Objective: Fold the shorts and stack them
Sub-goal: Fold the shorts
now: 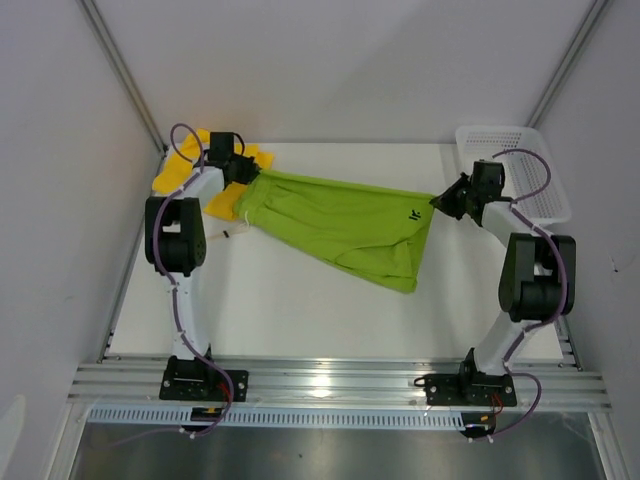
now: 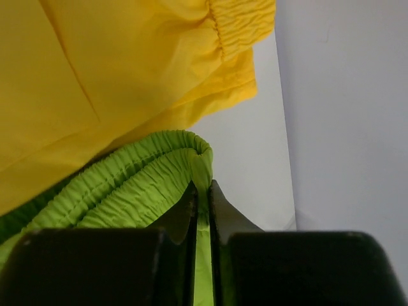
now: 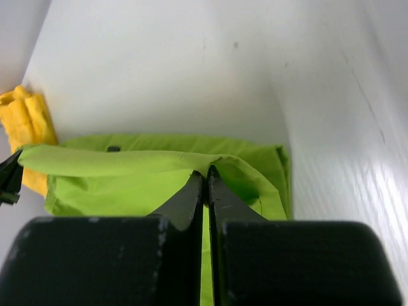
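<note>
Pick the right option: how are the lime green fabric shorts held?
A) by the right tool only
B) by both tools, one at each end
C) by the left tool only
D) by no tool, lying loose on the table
B: the left tool is shut on the gathered end of the lime green fabric shorts, and the right tool is shut on the opposite end.

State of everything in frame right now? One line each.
green shorts: stretched between both grippers, waistband at the left one.
yellow shorts: lying loose at far-left corner, not gripped.
left gripper: shut on green shorts' waistband.
right gripper: shut on green shorts' far edge.
white basket: upright, far-right corner.
</note>
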Motion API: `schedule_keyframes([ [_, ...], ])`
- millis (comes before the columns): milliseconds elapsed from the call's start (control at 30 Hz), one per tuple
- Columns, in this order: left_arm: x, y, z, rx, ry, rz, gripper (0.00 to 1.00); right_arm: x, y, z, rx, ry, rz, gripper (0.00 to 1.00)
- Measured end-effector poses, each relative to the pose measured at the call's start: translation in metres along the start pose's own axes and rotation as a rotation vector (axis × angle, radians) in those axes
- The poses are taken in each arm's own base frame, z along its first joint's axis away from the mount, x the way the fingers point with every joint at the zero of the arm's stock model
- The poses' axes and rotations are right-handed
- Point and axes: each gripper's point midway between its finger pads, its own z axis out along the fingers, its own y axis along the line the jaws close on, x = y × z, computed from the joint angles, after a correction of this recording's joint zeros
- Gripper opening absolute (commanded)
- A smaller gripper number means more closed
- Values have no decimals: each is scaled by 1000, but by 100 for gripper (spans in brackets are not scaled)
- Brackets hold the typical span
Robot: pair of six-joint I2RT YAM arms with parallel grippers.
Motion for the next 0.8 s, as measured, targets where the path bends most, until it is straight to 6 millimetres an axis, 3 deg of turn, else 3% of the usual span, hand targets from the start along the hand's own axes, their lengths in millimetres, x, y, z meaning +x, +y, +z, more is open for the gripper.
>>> schedule_keyframes([
  [33,0,1,4,4,-1,-1,21,-3,-3,11,6,1,3,3],
  [100,-1,2,12,19,-9,-4,30,-5,-9,31,22,13,16,10],
  [133,-2,0,14,29,-14,0,57,-5,-12,39,29,16,20,28],
  [200,-6,-3,15,44,-29,13,76,-3,-17,50,47,22,28,48],
  [233,-9,-5,15,51,-42,18,90,-2,-19,53,47,24,23,63],
  [300,-15,-4,15,49,-69,35,99,-2,-9,54,26,23,3,71],
  [433,-23,-2,6,21,-102,71,99,-7,-1,51,24,0,-26,75],
  [567,-32,-17,-22,39,-136,125,99,-9,-2,32,44,-24,-28,75],
  [700,-35,-33,-69,82,-160,181,99,1,1,-5,44,-35,-43,71],
  [800,-31,-32,-105,109,-174,228,99,21,5,-31,31,-24,-93,65],
])
